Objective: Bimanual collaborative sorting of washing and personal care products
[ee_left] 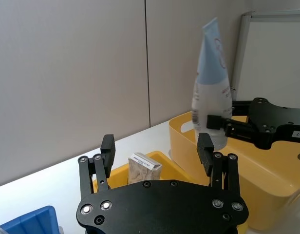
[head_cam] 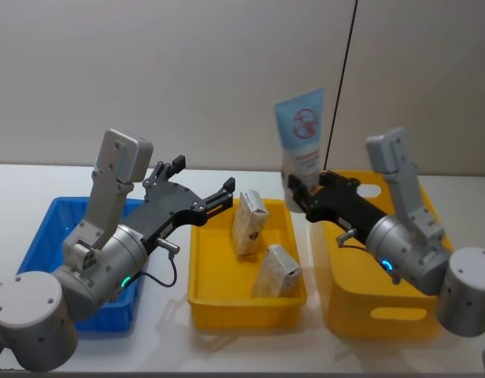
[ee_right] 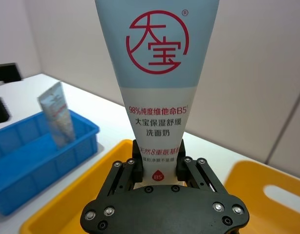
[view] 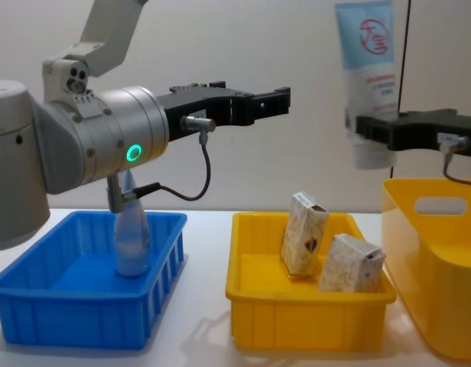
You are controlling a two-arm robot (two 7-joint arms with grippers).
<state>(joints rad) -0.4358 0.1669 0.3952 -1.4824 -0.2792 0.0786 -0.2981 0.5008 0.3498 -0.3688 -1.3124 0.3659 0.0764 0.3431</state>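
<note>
I've got the right gripper [head_cam: 296, 193] clamped on the tube [head_cam: 300, 134] near its cap, upright over the left rim of the deep yellow bin [head_cam: 384, 315] (its likely destination); the left gripper [head_cam: 201, 176] hovers wide open, empty, above and left of the cartons [head_cam: 249, 224]

Tube [ee_right: 157, 97] crimp end out of frame, rt wrist

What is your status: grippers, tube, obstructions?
Right gripper shut on pale-blue tube, upright, raised. Left gripper open, raised, facing it. Two cartons in yellow tray below.
</note>
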